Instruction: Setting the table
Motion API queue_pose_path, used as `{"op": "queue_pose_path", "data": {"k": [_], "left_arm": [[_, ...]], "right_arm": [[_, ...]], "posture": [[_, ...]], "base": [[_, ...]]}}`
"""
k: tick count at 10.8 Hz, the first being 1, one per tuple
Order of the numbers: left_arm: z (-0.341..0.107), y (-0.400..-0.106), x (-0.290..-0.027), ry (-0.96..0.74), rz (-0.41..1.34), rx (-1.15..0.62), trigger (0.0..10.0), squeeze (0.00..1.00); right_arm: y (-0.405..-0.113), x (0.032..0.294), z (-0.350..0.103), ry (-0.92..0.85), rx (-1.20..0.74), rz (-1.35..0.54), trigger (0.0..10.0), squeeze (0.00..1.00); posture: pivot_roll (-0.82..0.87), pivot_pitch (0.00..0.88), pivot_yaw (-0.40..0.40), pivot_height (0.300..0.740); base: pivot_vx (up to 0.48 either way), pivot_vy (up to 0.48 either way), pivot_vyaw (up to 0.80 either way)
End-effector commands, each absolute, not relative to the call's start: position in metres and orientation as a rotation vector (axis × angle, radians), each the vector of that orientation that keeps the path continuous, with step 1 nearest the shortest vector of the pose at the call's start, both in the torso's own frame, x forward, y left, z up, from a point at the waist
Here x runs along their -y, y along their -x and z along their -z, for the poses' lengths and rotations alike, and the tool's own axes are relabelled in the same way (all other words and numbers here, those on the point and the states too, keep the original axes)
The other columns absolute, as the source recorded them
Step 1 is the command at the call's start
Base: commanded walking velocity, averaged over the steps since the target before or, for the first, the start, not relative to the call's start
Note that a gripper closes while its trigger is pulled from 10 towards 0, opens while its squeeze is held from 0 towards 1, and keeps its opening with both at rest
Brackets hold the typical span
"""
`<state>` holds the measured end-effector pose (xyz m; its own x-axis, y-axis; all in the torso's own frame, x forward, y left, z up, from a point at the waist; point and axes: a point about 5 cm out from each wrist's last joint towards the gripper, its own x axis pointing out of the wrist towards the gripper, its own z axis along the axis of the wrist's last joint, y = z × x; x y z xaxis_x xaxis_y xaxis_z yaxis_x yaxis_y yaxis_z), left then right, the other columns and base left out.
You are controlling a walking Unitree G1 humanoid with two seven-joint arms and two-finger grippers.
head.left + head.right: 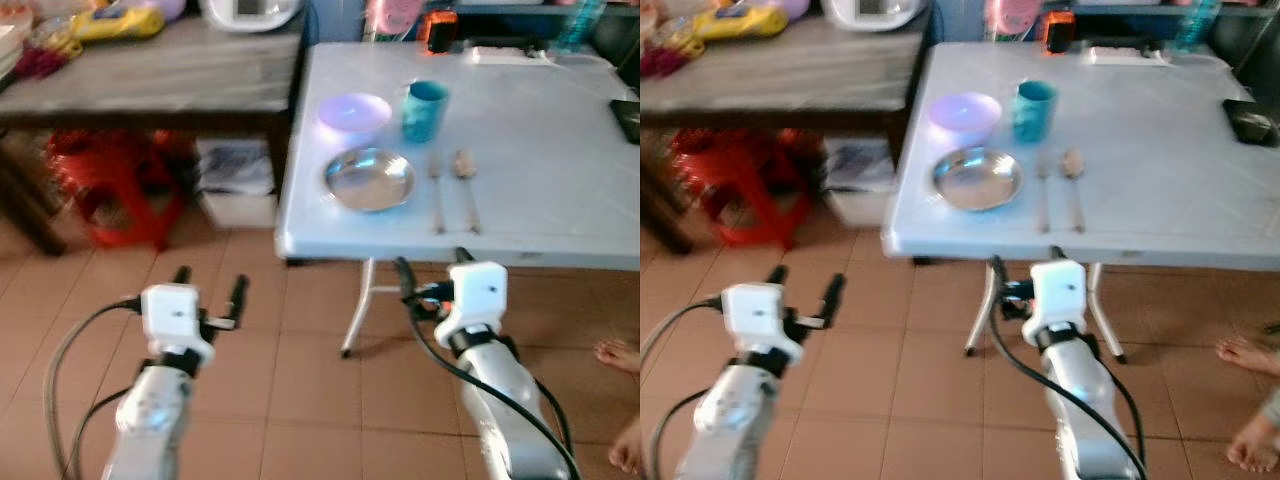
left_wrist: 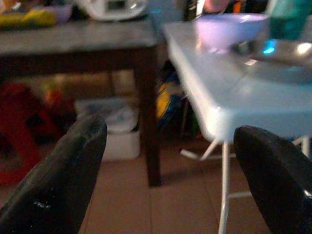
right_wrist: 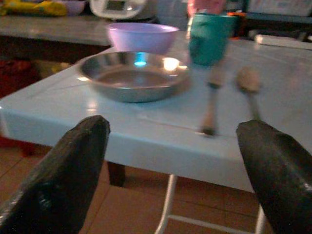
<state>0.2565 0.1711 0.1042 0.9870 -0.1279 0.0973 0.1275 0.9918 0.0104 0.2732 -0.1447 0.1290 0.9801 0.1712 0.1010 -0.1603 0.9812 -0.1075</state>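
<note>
From the head views, a pale blue surface [image 1: 560, 150] stands ahead on white legs over a brown tiled floor [image 1: 300, 380]. Near its front left corner lies a metal plate [image 1: 369, 179], with a lilac bowl [image 1: 354, 111] just behind it and a teal cup [image 1: 424, 109] beside the bowl. To the right of the plate a fork [image 1: 437, 190] and a spoon [image 1: 466, 185] lie side by side, handles toward the front edge. A darker wooden side table [image 1: 170, 70] stands to the left, carrying a white appliance [image 1: 250, 10] and yellow clutter, with a red stool [image 1: 115, 190] and a white box [image 1: 238, 180] beneath it. The left hand [image 1: 208, 290] hangs over the floor, well short of the surface, fingers spread and empty. The right hand [image 1: 430, 265] sits just short of the front edge, higher than the surface, in front of the cutlery. A person's bare feet [image 1: 1245, 400] show at the right.

Left wrist view: both black fingers [image 2: 63, 180] stand wide apart (nothing between them), facing the corner of the surface.

Right wrist view: the fingers [image 3: 68, 170] are spread wide too, empty, with plate, bowl, cup, fork and spoon straight ahead on the surface.
</note>
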Motion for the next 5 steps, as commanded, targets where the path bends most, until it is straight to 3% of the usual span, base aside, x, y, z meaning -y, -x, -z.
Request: {"op": "queue_pose_path", "data": {"k": [1,5], "left_arm": [[-0.1062,-0.2561,-0.1661,0.007,0.147,0.109,10.0,0.0],[-0.1044,-0.2563,-0.1646,0.01,0.158,0.1,10.0,0.0]], "right_arm": [[-0.2713,0.15,-0.1339,0.11,0.131,-0.153,10.0,0.0],[-0.271,0.148,-0.1323,0.108,0.121,-0.168,10.0,0.0]], "posture": [[-0.03,0.126,0.052,0.74],[-0.03,0.125,0.051,0.74]], "base": [[0.442,0.0,0.0],[0.455,0.0,0.0]]}}
